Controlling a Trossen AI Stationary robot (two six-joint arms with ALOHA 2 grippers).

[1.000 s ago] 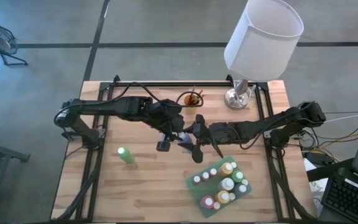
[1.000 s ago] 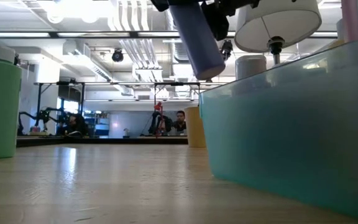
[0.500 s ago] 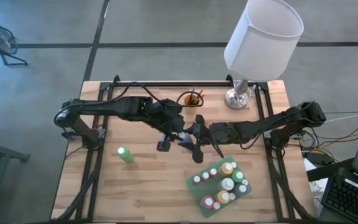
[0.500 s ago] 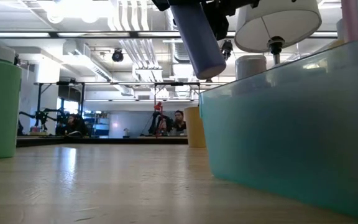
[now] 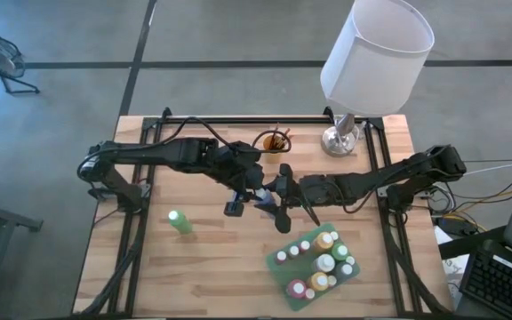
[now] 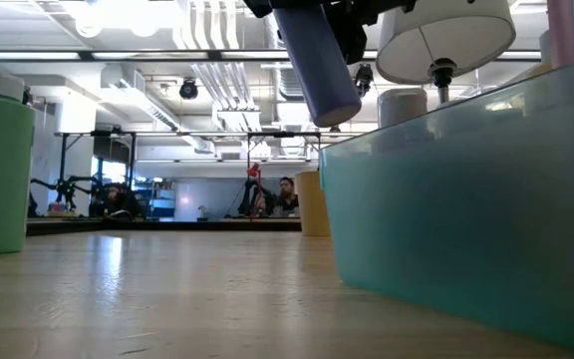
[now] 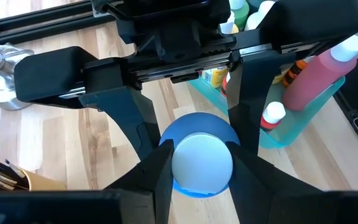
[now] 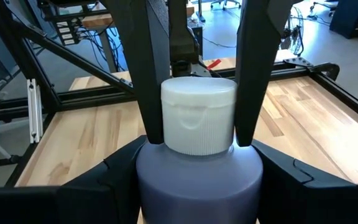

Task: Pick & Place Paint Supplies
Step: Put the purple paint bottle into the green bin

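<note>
A blue-violet paint bottle [image 6: 317,60] with a white cap [image 8: 197,124] hangs tilted over the table's middle [image 5: 263,197], clear of the wood. My left gripper [image 7: 201,165] comes from the table's left and is shut on the bottle. My right gripper [image 8: 197,180] comes from the right and is shut on the same bottle, lower down. A teal tray [image 5: 278,274] near the front right holds several white-capped bottles. A green bottle [image 5: 180,222] stands on its base at the front left. Dark-handled brushes stand in an orange cup [image 5: 273,142] near the far edge. My left gripper pinches the bottle's white cap [image 8: 166,124] between its two fingers [image 8: 151,74], which slant down onto it from above and from the table's left. The bottle hangs below them, tilted and lifted clear. My right gripper has the bottle's blue-violet body [image 8: 157,177] between its two fingers, just below the cap. The fingers come nearly level from the table's right and lie across the body.
A white-shaded lamp [image 5: 376,53] on a silver base [image 5: 340,138] stands at the far right. The teal tray's wall [image 6: 466,219] fills the right of the low view. Bare wood lies between the green bottle and the tray.
</note>
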